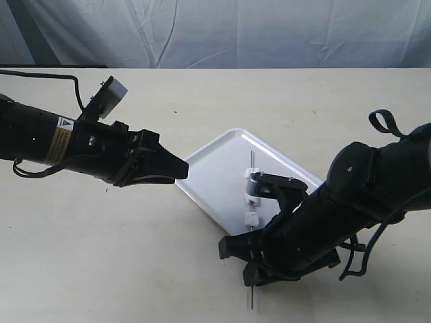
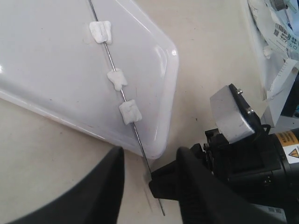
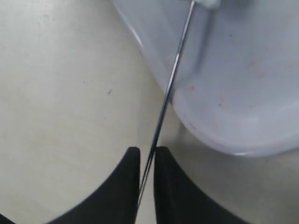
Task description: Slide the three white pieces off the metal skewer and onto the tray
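The white tray (image 1: 215,168) lies on the table, turned at an angle. The metal skewer (image 2: 112,60) rests across it with the three white pieces (image 2: 101,31) (image 2: 117,79) (image 2: 129,112) threaded along it. One end of the skewer (image 1: 251,296) sticks out past the tray's near corner. My right gripper (image 3: 147,156) is there, low over the table, its fingers drawn in on both sides of the skewer (image 3: 170,84). My left gripper (image 1: 178,168) hovers left of the tray, open with nothing in it; the left wrist view shows its fingers (image 2: 117,161) wide apart.
The right arm's body (image 1: 357,202) covers the tray's near right side. A cable (image 1: 40,74) trails along the table's far left. Grey cloth hangs behind the table.
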Robot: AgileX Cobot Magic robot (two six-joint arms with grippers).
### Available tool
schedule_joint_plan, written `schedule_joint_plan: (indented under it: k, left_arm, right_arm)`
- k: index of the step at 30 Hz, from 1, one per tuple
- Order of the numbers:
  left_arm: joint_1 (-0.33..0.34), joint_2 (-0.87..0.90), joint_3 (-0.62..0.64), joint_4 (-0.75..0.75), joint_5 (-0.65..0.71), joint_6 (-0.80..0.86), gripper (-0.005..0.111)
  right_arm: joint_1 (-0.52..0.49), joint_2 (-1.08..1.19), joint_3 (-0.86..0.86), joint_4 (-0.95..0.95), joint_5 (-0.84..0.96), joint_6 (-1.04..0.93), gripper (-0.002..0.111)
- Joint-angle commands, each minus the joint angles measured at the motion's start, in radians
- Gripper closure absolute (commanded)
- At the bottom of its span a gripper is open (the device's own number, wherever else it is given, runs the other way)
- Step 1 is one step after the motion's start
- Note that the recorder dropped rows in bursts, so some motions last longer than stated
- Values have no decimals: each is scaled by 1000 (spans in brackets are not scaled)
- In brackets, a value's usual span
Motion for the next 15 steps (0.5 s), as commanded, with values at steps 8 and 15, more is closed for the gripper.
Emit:
schedule_joint_plan:
  k: [8,15]
  left_arm:
    - [-5,-1,-5,-13,-17,3,71]
    - [-5,-1,-5,-7,-24,4,71]
  right_arm:
    - [1,2,4,1,-19,-2,101]
    - [1,2,4,-63,-44,-2,109]
